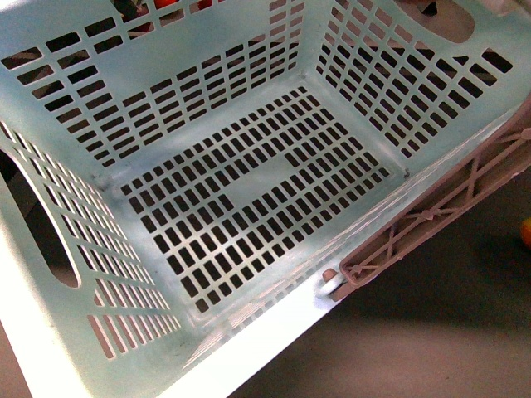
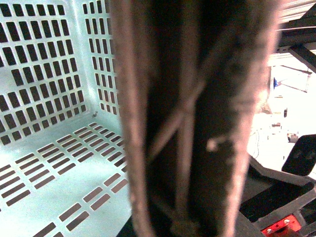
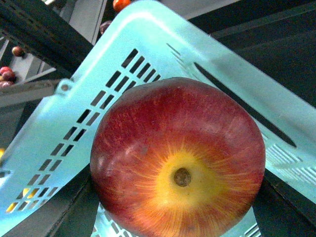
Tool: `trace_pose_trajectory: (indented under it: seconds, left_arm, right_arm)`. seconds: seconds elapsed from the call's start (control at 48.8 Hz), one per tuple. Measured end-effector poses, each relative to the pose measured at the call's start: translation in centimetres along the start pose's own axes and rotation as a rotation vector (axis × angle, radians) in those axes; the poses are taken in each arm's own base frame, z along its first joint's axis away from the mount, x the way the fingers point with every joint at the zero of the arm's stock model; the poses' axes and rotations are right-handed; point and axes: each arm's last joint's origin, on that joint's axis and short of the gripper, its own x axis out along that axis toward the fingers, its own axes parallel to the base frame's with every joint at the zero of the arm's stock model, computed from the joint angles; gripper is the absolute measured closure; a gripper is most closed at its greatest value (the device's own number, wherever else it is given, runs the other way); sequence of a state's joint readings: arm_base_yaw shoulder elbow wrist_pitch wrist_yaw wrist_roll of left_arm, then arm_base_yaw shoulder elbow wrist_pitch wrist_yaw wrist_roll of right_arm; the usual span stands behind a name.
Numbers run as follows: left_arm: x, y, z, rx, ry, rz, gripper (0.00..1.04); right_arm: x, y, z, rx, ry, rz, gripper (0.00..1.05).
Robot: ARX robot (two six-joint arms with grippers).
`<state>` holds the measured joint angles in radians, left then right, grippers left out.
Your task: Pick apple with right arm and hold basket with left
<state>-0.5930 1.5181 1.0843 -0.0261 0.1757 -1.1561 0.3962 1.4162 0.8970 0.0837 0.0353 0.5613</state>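
We see the apple filling the right wrist view, stem toward the lens, with the basket behind it, empty inside. No fingers show in any view, so we cannot tell either grip. We should hold the lattice handle on the right steady and level while the apple clears the rim.

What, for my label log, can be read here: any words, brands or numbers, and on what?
None readable.
The basket, its handle and the apple bear no lettering.
A small blue-and-red mark in the left wrist view's background is too blurred to read.
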Motion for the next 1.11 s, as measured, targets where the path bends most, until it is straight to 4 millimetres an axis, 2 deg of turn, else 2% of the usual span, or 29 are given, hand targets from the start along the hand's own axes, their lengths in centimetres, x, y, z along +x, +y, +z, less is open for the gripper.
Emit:
trace_pose_trajectory:
  seconds: [0.062,0.205,0.451,0.554,0.656,0.759,0.862,0.985,1.108]
  left_arm:
    - [0.0,0.0,0.0,0.0,0.0,0.0,0.99]
    - [0.0,0.0,0.0,0.0,0.0,0.0,0.99]
    - [0.0,0.0,0.0,0.006,0.004,0.0,0.99]
    - [0.0,0.0,0.0,0.0,-0.002,0.002,0.99]
    - [0.0,0.0,0.0,0.0,-0.003,0.003,0.99]
    - [0.0,0.0,0.0,0.001,-0.003,0.002,0.99]
    - [0.0,0.0,0.0,0.001,0.002,0.001,0.99]
    - [0.0,0.0,-0.1,-0.005,0.01,-0.003,0.99]
    - [0.0,0.0,0.0,-0.001,-0.006,0.004,0.99]
  right_arm:
    - [0.0,-0.1,-0.3,-0.001,0.011,0.002,0.27]
    - [-0.4,-0.5,-0.3,0.016,0.002,-0.008,0.07]
    - [-3.0,-1.7,1.7,0.034,-0.135,-0.06,0.09]
    - [-4.6,-3.3,2.4,0.0,-0.252,-0.176,0.09]
    - [-6.7,-5.8,2.4,-0.049,-0.359,-0.335,0.09]
    - [-8.6,-8.3,1.0,-0.256,-0.488,-0.225,0.26]
    - [-9.6,-9.5,-0.9,-0.383,-0.519,-0.179,0.44]
    - [-10.2,-10.9,-2.8,-0.417,-0.508,-0.221,0.63]
    - [-10.8,-11.3,-4.4,-0.432,-0.501,-0.219,0.82]
